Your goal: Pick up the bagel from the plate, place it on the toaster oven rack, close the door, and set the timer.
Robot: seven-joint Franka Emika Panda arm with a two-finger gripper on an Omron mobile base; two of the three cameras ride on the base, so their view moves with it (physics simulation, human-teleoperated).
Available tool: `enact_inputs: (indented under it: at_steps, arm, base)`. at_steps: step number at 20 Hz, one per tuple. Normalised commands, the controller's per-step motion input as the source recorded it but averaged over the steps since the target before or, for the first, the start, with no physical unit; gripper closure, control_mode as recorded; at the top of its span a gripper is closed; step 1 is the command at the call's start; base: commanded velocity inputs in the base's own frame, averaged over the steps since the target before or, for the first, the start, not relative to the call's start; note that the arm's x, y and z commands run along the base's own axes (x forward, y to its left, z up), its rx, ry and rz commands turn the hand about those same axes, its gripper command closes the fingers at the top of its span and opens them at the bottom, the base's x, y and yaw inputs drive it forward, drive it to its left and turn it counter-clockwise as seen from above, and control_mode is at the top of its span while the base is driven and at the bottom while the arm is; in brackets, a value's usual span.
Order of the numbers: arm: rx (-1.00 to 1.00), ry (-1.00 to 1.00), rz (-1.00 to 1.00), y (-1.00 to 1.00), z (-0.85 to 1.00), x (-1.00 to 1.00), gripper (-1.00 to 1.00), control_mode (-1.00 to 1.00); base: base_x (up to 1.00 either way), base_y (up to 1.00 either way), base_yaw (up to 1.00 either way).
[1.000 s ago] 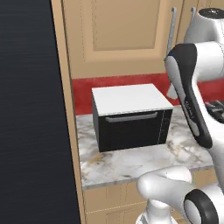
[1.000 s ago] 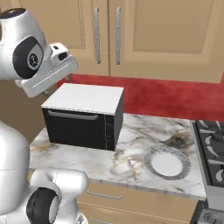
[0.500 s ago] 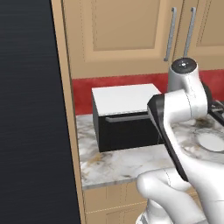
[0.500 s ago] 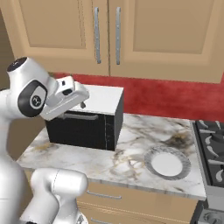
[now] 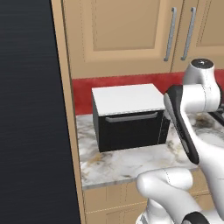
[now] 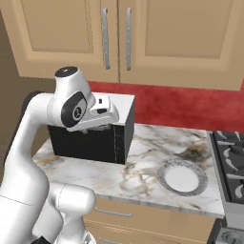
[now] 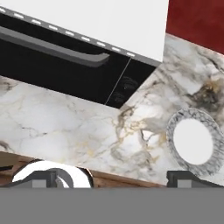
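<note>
Robot hand above the marble counter

The two-finger gripper (image 7: 111, 177) has its tips wide apart, holding nothing. The round white-grey plate (image 6: 181, 177) sits right of the black oven's shut door (image 5: 130, 131).

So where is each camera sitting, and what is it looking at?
Left base view: behind the arm on its left, looking forward and down at the toaster oven with its door shut; the white arm fills the right side.
Right base view: behind on the right, looking at the same oven and the plate; the arm rises at the left.
Hand view: on the hand, looking down along the open claw at oven and plate.
All three share the oven; no bagel shows on the plate.
</note>
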Motion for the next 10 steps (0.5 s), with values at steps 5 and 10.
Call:
enact_inputs:
  at_steps: [5,10]
  arm:
    - [0.02,0.05,-0.02,0.0,-0.46,0.29,-1.0,-1.0]
    - [-0.03,-0.01,-0.13,0.0,-0.59,0.0,-1.0,-1.0]
  base:
    - [0.0,0.0,0.0]
    - [0.0,0.0,0.0]
